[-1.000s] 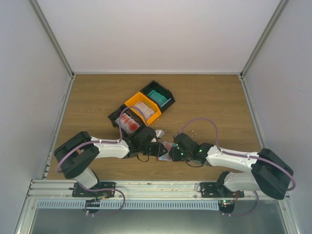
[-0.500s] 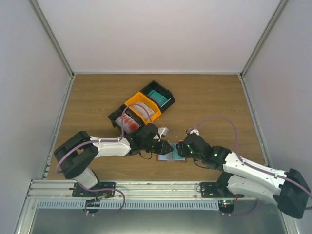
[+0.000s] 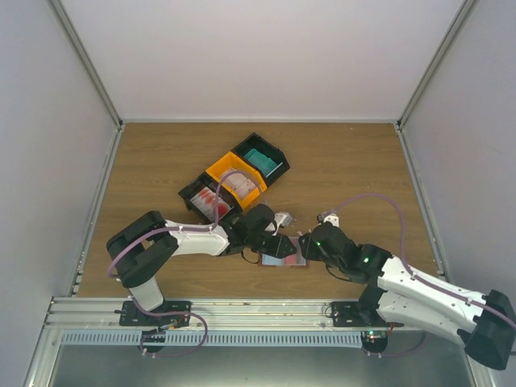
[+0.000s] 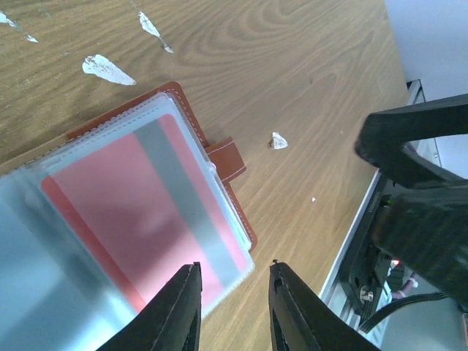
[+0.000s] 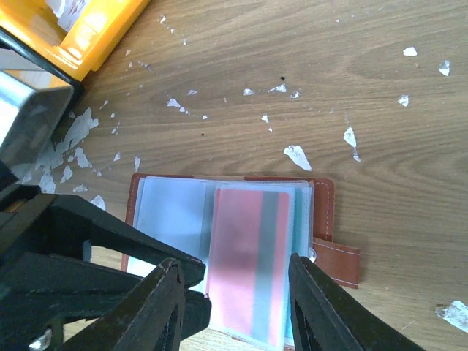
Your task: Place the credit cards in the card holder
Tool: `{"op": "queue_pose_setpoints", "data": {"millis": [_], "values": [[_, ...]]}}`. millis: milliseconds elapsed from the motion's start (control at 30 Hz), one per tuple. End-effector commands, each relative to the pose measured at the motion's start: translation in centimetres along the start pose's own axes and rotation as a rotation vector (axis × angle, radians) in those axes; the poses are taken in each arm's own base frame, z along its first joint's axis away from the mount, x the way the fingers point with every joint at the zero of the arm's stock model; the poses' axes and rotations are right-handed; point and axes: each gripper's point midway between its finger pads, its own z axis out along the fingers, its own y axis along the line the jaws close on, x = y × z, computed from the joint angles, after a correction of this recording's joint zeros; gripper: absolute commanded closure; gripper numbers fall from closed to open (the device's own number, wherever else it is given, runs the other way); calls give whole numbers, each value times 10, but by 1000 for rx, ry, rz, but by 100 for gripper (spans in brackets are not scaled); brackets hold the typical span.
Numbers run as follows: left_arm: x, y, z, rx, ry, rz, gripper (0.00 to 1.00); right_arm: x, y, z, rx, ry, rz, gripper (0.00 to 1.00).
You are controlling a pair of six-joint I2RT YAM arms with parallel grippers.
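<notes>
The reddish-brown card holder [image 3: 283, 259] lies open on the table between my two grippers. Its clear sleeves are fanned out, and a pink card with a grey stripe [image 5: 249, 261] sits inside the top sleeve. The holder's leather strap shows in the right wrist view [image 5: 338, 260] and the left wrist view [image 4: 227, 158], as does the card [image 4: 146, 216]. My left gripper [image 4: 235, 266] is open and empty, just above the holder's sleeve edge. My right gripper [image 5: 234, 260] is partly open and hovers over the card, holding nothing.
Three joined bins stand behind the holder: a black one with teal cards [image 3: 264, 162], an orange one with pale cards [image 3: 239, 183], a black one with red-marked white cards [image 3: 210, 203]. Small white scraps [image 5: 297, 156] are scattered on the wood around the holder.
The right arm has drawn back to the right, away from the left gripper. The left gripper has reached further right over the holder. The holder's top sleeve now shows pink, where teal showed before.
</notes>
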Motion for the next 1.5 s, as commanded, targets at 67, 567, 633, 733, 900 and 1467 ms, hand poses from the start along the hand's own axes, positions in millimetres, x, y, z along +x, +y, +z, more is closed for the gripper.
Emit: {"op": "queue_pose_setpoints", "data": {"millis": [67,567,633,733,900,1467], "values": [[-4,-2,10,-6,5,37,69,-8,-10,-6,38,-48,29,59],[-65,23,-97,-468,-192,193,33,-15,14,-4,-15,-22,-78,50],[-68,38,-114,-574,-191,207,32,-14,16,-2,-21,-15,-82,49],[-65,58,-133,-698,-150,224,28,-10,18,4,-23,0,-85,49],[-58,109,-157,-939,-53,160,35,-7,20,10,-24,18,-89,49],[-60,167,-143,-1029,71,103,54,2,15,19,-15,42,-88,49]]}}
